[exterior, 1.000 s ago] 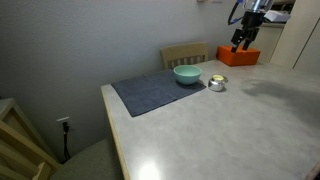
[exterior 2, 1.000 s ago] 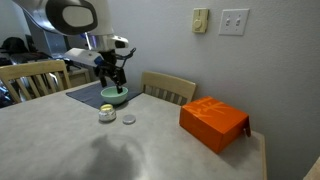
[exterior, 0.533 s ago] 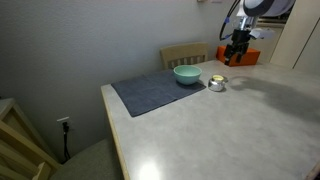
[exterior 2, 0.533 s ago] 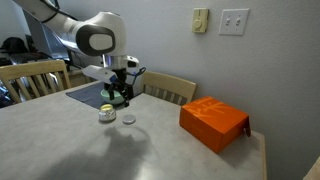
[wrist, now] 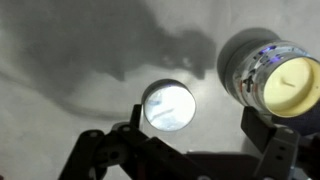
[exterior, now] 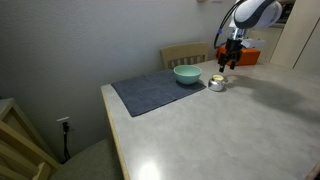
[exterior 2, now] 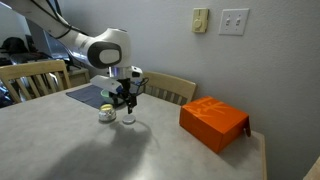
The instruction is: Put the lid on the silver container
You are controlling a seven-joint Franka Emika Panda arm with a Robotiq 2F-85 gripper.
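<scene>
The small round silvery lid (wrist: 168, 106) lies flat on the pale table, beside the silver container (wrist: 270, 75), whose inside is pale yellowish. In an exterior view the lid (exterior 2: 128, 119) lies just right of the container (exterior 2: 107, 114). My gripper (wrist: 195, 128) is open and empty and hovers low over the lid. In the wrist view the lid sits close to one finger (wrist: 134, 122) and the container lies just outside the other. In one exterior view the gripper (exterior 2: 125, 101) (exterior: 226, 63) hangs just above the lid.
A teal bowl (exterior: 187, 73) stands on a grey mat (exterior: 155, 92) next to the container. An orange box (exterior 2: 213, 122) sits further along the table. A wooden chair (exterior 2: 168, 88) stands behind the table by the wall.
My gripper has moved a little towards the lid and come down lower. The lid and the container have not moved.
</scene>
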